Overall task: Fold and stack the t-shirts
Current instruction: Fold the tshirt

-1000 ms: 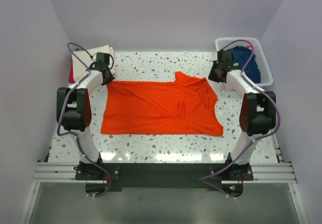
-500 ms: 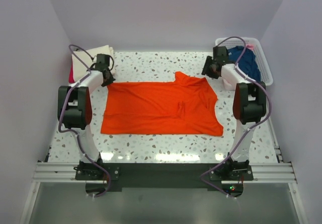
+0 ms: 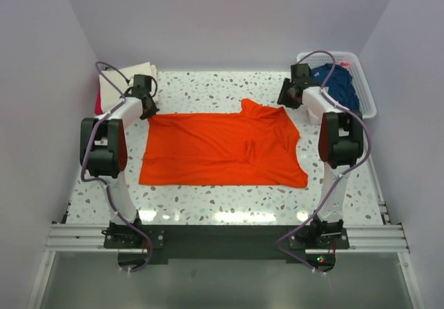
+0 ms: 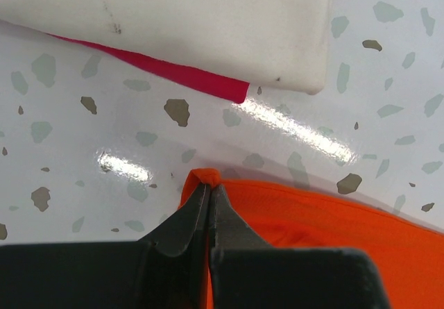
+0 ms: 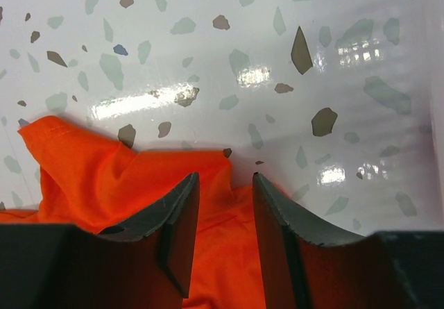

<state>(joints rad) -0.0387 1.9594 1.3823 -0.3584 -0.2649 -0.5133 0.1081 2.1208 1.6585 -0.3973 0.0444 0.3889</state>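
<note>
A bright orange t-shirt (image 3: pixel 222 149) lies spread flat across the middle of the table. My left gripper (image 3: pixel 147 112) is shut on its far left corner; in the left wrist view a small fold of orange cloth (image 4: pixel 205 177) pokes out past the closed tips (image 4: pixel 209 187). My right gripper (image 3: pixel 286 101) hovers over the shirt's far right corner with its jaws apart; the right wrist view shows orange cloth (image 5: pixel 229 253) beneath and between the fingers (image 5: pixel 223 178), not pinched. A folded cream t-shirt (image 3: pixel 132 76) lies on a red one (image 4: pixel 187 80) at the far left.
A white lattice basket (image 3: pixel 364 90) at the far right holds a navy t-shirt (image 3: pixel 340 83). The speckled tabletop (image 3: pixel 208 87) shows around the orange shirt. Pale walls close in on three sides.
My right gripper came down toward the orange shirt's far right corner, opened, and shifted slightly back and left. The left gripper and the shirt stayed put.
</note>
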